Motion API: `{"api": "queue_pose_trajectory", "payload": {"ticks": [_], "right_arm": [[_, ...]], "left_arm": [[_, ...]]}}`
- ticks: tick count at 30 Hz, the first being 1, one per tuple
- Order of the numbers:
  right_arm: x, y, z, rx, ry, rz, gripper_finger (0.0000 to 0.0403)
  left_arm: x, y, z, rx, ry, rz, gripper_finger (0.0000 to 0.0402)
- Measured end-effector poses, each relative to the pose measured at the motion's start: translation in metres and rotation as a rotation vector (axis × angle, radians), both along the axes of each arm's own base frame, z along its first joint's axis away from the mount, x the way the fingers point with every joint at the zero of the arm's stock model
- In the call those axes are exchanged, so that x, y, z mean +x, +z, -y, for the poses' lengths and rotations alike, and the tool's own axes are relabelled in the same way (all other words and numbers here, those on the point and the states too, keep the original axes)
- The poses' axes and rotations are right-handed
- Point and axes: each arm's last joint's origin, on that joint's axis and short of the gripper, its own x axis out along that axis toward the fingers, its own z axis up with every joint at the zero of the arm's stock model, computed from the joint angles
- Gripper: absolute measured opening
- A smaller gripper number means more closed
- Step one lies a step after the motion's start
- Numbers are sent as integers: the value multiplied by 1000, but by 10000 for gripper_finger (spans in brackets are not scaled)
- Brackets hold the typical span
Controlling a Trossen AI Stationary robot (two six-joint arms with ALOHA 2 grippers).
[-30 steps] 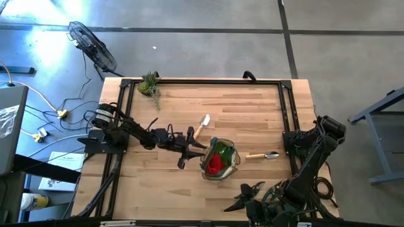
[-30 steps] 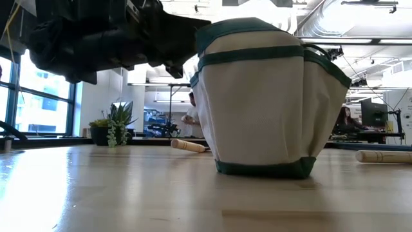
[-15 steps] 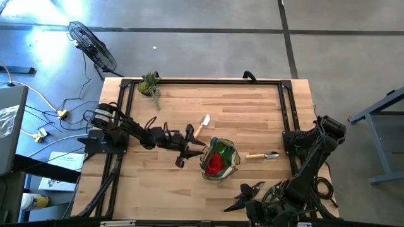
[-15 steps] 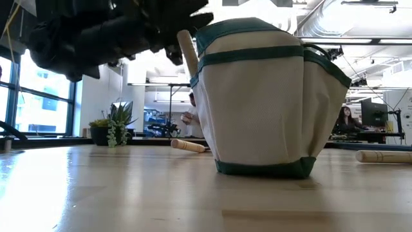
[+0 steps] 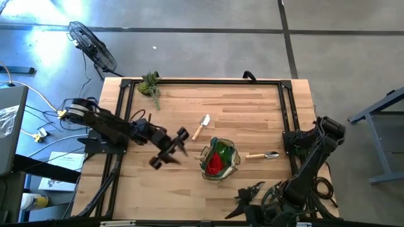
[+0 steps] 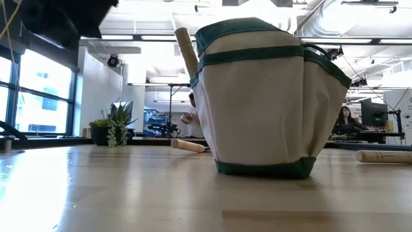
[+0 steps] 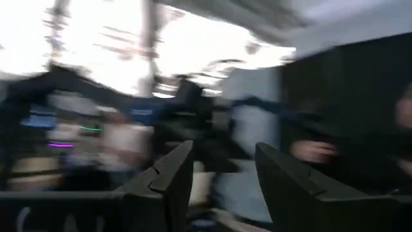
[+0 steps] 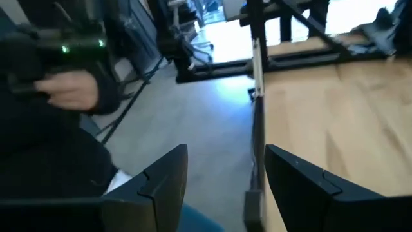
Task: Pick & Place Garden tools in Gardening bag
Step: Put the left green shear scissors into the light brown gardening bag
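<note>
The gardening bag (image 5: 219, 159) stands upright on the table's middle, with a red glove (image 5: 216, 162) inside; in the low view the bag (image 6: 267, 96) fills the centre. A wooden handle (image 6: 185, 48) sticks up slanting at the bag's left side. One wooden-handled trowel (image 5: 201, 126) lies on the table beyond the bag, and another (image 5: 262, 155) lies at its right. My left gripper (image 5: 172, 150) hangs open and empty left of the bag, clear of it; the left wrist view shows a free gap between its fingers (image 7: 222, 174). My right gripper (image 5: 247, 197) waits open at the near edge (image 8: 225, 180).
A leafy plant (image 5: 150, 85) sits at the far left corner. Black frame rails (image 5: 287, 107) run along the table's sides. The right wrist view shows the floor beside the table and a person's hand (image 8: 71, 90). Bare wood lies left of and in front of the bag.
My left gripper has drawn back from the bag toward the table's left edge, risen and tipped upward, leaving the low view. The wooden-handled tool it carried now stands alone at the bag's left side, handle up.
</note>
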Motion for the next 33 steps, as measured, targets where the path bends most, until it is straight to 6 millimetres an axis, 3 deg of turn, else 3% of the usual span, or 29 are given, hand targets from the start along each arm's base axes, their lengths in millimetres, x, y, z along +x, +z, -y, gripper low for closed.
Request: {"api": "queue_pose_trajectory", "payload": {"ticks": [4,8,12,15,23,33], "right_arm": [[4,-18,-3,-42,45,-85,197],[0,-38,4,-92,54,-279,197],[-8,-53,15,-67,1,-520,197],[-15,-61,21,-107,-20,-640,197],[-24,-74,34,-331,24,-782,197],[-18,-115,23,-437,177,-916,197]], "left_arm": [[-7,-1,5,28,-279,-203,161],[-8,-19,9,38,-475,-507,161],[-7,-45,18,42,-455,-782,161],[-8,-59,22,77,-345,-884,161],[-12,-71,31,133,-223,-960,161],[-19,-73,51,161,-194,-971,161]]}}
